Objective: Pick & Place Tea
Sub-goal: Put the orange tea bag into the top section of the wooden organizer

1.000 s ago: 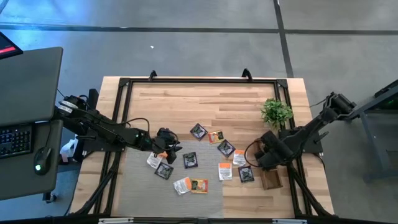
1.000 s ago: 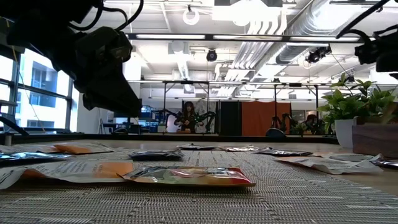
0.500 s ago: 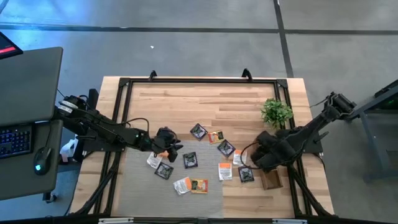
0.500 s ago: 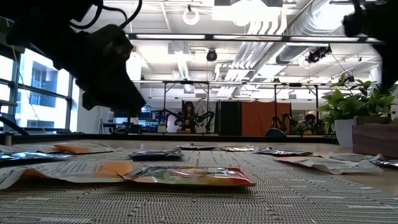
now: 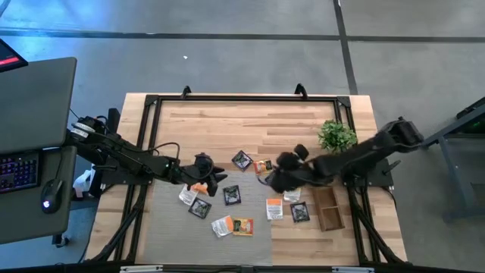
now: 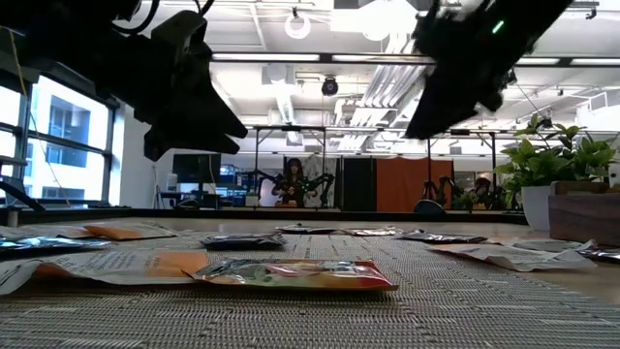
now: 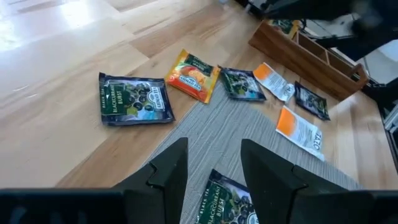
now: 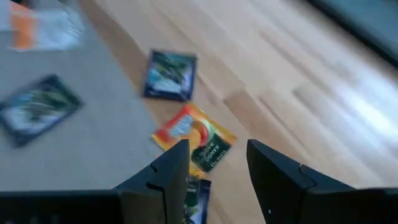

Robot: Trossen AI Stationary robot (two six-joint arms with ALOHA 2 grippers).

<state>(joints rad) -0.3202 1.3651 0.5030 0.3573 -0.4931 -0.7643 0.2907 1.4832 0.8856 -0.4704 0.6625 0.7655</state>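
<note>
Tea sachets [image 5: 231,195], small flat foil squares, lie scattered; right gripper [image 5: 282,173], fingers apart, hovers at their two o'clock, empty; left gripper [image 5: 213,179] likewise parted.

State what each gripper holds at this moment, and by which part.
Nothing is held. The left gripper and the right gripper both hang open above the tea sachets, with only empty space between their jaws.
</note>
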